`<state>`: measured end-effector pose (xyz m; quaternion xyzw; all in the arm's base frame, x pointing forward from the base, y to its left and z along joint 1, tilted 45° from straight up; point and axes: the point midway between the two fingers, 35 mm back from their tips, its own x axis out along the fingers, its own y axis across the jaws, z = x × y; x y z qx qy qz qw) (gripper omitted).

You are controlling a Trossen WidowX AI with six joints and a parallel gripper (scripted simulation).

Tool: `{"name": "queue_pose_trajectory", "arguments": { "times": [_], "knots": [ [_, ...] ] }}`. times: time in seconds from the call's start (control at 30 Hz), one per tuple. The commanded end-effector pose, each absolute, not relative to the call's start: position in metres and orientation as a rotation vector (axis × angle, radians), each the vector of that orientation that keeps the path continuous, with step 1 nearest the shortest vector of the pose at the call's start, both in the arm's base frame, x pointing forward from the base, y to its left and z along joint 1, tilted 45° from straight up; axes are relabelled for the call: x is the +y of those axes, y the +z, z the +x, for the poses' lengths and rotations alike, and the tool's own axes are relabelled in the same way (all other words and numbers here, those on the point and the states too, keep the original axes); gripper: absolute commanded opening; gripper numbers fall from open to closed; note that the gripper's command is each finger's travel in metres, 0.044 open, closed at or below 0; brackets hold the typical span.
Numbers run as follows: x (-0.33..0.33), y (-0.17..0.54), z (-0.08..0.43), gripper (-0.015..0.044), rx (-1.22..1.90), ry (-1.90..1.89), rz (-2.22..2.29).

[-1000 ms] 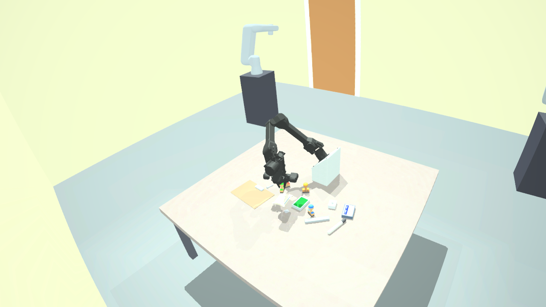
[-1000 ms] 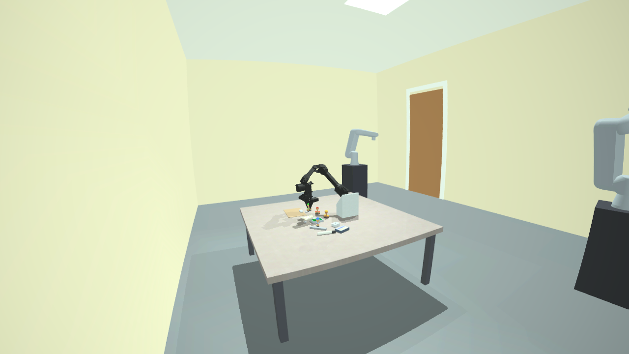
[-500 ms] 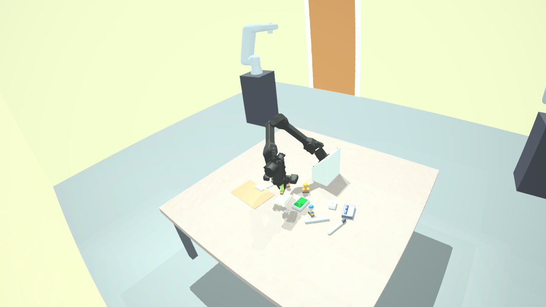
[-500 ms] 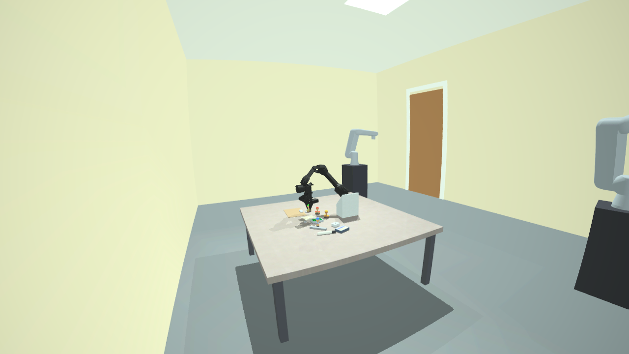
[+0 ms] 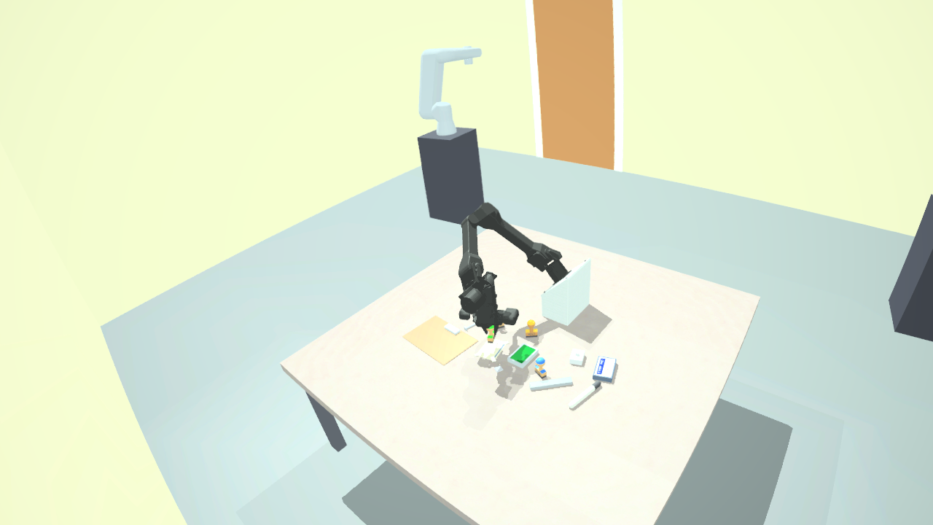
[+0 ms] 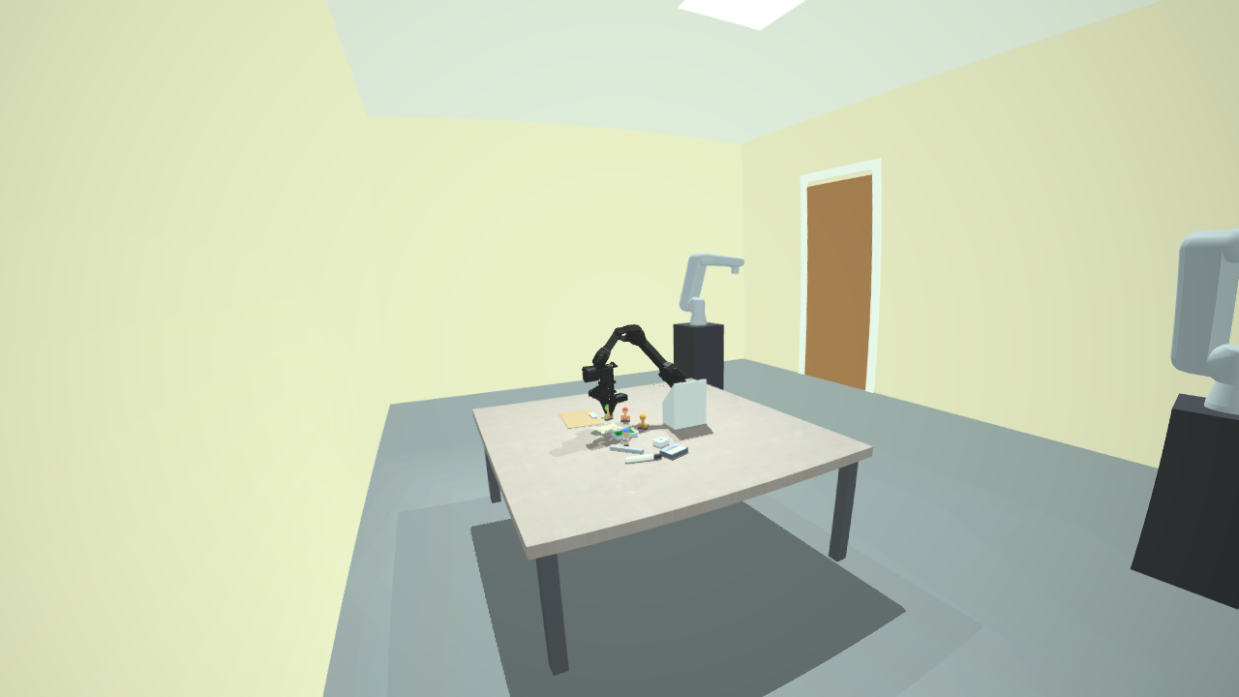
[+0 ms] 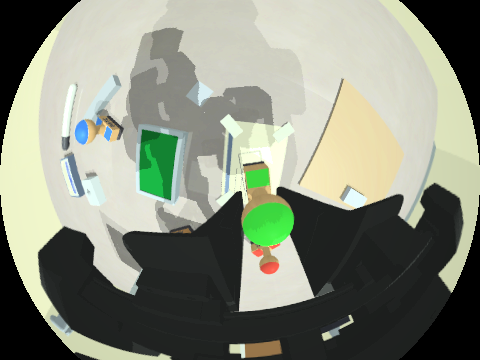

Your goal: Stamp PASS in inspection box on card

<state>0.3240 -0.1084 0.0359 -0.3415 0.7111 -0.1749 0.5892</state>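
Note:
My gripper (image 7: 259,195) is shut on the green-topped stamp (image 7: 267,223) (image 5: 491,333) (image 6: 607,410), gripping it below its round knob. The stamp is upright over the card (image 7: 276,139) (image 5: 485,353), whose corners are taped down. In the wrist view its block covers part of the card, and the outline of the box (image 7: 251,156) shows just beyond it. Whether the stamp touches the card, and any print beneath it, I cannot tell. The green ink pad (image 7: 161,165) (image 5: 522,354) lies open beside the card.
A blue-topped stamp (image 5: 540,367) (image 7: 85,132), a yellow-topped stamp (image 5: 531,327) and a red-topped stamp (image 7: 269,264) (image 6: 624,414) stand nearby. A tan sheet (image 7: 350,145) (image 5: 434,343) lies on the card's other side. A pale upright panel (image 5: 565,294), a marker (image 5: 584,396) and a blue-and-white box (image 5: 603,369) are also on the table.

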Motion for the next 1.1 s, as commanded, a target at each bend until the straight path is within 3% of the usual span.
{"name": "queue_pose_trajectory", "arguments": {
  "times": [0.0, 1.07],
  "knots": [
    [-0.111, 0.034, 0.324, 0.0000, 1.658, -0.403, -0.804],
    [-0.126, 0.019, 0.321, 0.0000, 1.654, -0.402, -0.806]
  ]
}}
